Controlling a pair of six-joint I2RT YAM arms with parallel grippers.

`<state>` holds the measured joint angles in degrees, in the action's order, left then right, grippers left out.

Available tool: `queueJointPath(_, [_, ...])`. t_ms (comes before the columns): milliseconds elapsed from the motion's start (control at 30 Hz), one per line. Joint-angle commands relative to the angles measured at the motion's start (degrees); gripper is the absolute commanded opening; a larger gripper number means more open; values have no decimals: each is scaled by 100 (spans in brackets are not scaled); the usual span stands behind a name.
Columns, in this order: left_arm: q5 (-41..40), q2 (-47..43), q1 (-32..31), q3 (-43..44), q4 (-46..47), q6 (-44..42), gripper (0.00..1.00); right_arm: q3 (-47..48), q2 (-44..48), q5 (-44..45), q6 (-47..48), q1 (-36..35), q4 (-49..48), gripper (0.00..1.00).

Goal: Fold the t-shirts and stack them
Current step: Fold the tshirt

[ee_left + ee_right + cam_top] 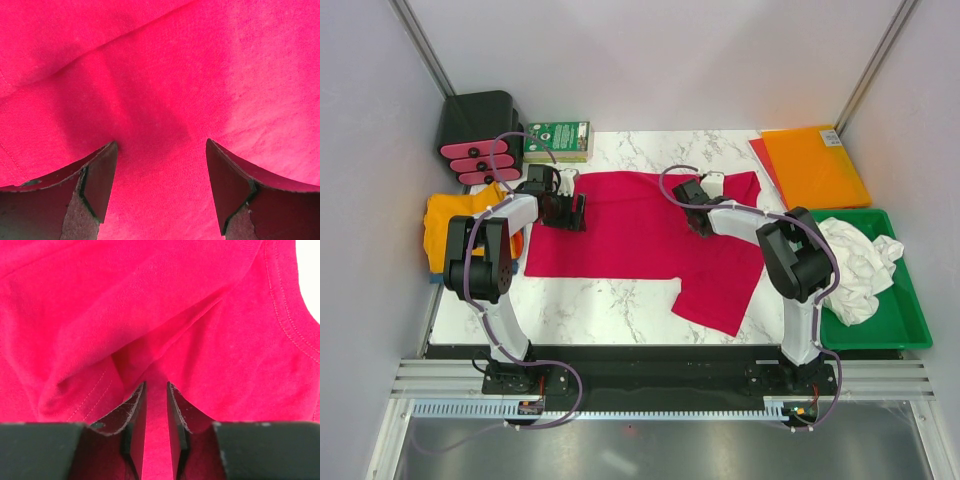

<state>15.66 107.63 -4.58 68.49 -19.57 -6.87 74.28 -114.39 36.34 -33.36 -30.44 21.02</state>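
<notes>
A crimson-red t-shirt [640, 235] lies spread on the marble table, one sleeve hanging toward the front right. My left gripper [577, 213] sits at its left edge, and in the left wrist view this gripper [160, 145] stands open with flat red cloth [165, 100] beneath its fingers. My right gripper [700, 222] is on the shirt's upper right part. In the right wrist view this gripper [156, 385] has its jaws drawn close on a raised ridge of red cloth [156, 430]. A golden-yellow t-shirt [452, 222] lies at the far left. A white t-shirt [855, 265] lies crumpled in the green tray [900, 325].
An orange plastic sheet [815, 165] lies at the back right. A black holder with pink pieces [478, 140] and a green box [558, 140] stand at the back left. Bare marble [590, 305] shows in front of the red shirt.
</notes>
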Motion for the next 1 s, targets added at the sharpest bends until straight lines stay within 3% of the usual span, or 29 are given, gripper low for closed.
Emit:
queueJointPath(0, [130,38,-25,-46,32,142,78,157,-84,-4,-179,73,-177,31])
queueJointPath(367, [139,21,-25,-55,41,142,78,175,101,49,-381,82,-220,39])
queueJointPath(967, [174,-58,-25,-46,41,142,78,306,426,154,-610,108,-265,39])
